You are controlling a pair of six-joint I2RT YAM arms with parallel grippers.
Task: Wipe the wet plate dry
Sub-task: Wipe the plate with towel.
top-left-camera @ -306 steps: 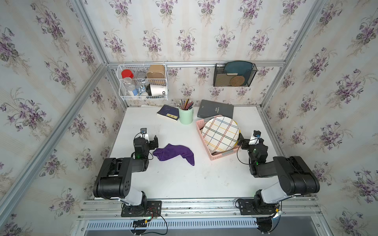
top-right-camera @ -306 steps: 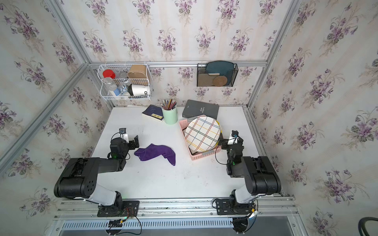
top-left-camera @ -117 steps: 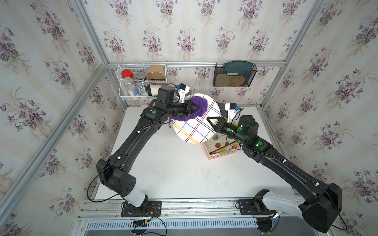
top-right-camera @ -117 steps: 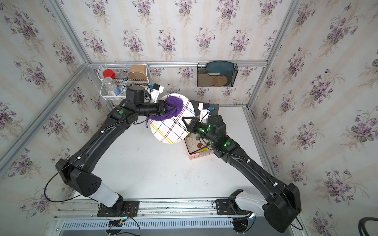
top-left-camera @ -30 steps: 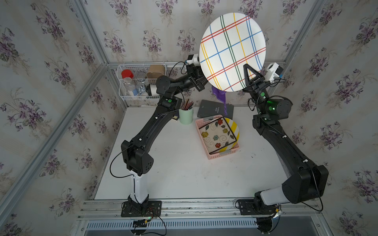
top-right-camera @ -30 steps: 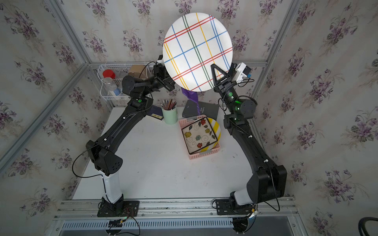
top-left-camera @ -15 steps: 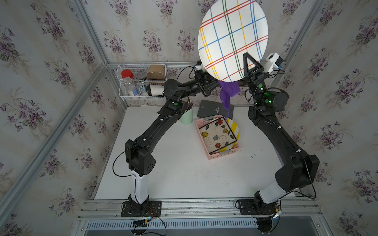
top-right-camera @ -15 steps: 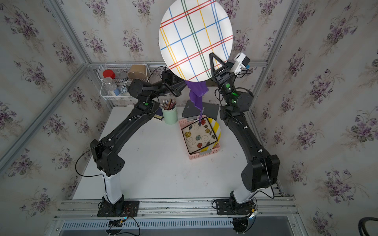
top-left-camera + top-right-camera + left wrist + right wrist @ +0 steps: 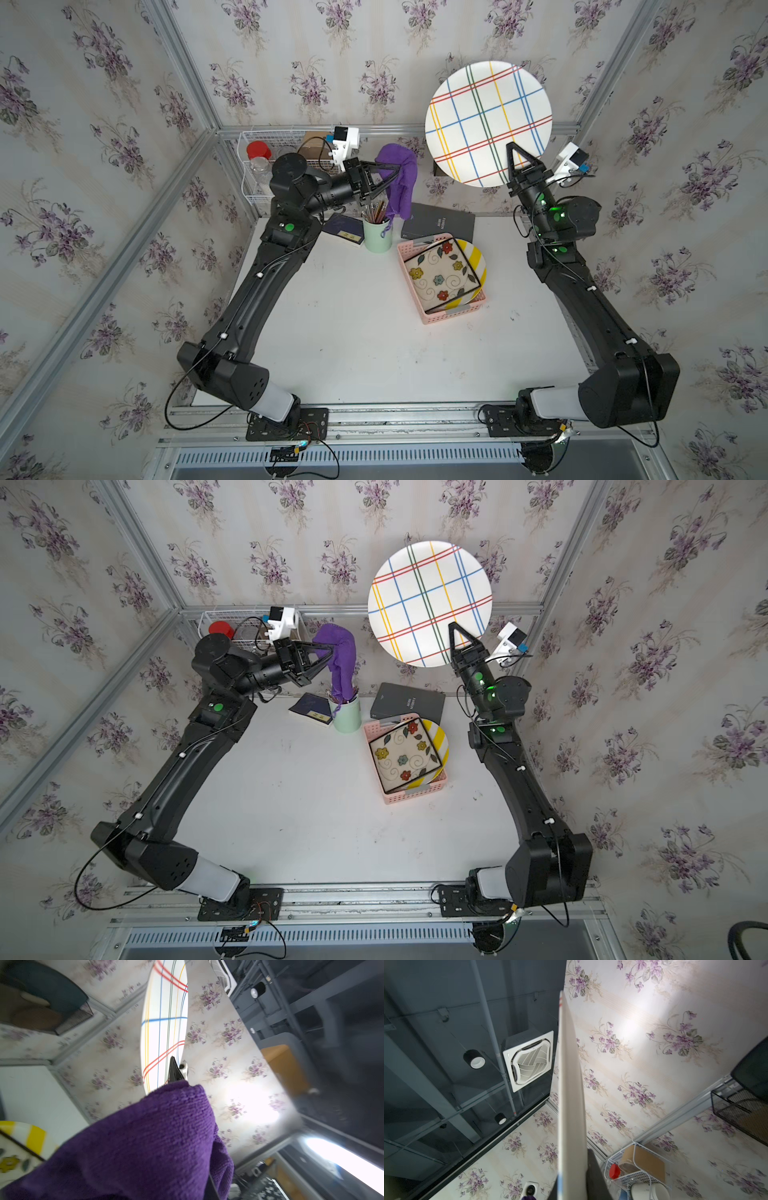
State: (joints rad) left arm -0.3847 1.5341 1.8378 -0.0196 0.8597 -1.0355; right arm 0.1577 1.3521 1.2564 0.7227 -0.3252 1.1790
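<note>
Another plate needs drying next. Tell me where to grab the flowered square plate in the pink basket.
Probably its right-hand rim: the flowered plate lies tilted in the pink basket, that edge raised over the yellow striped plate. Come from the robot's right, jaws pinching the thin rim.

The checked plate (image 9: 478, 104) in the right jaws is white with a grid of red, blue, yellow and dark green lines. The cloth (image 9: 401, 174) in the left jaws is plain purple. Below both, a pink basket (image 9: 451, 318) holds a cream flowered plate (image 9: 436, 274) and a yellow-striped plate (image 9: 478, 262).
</note>
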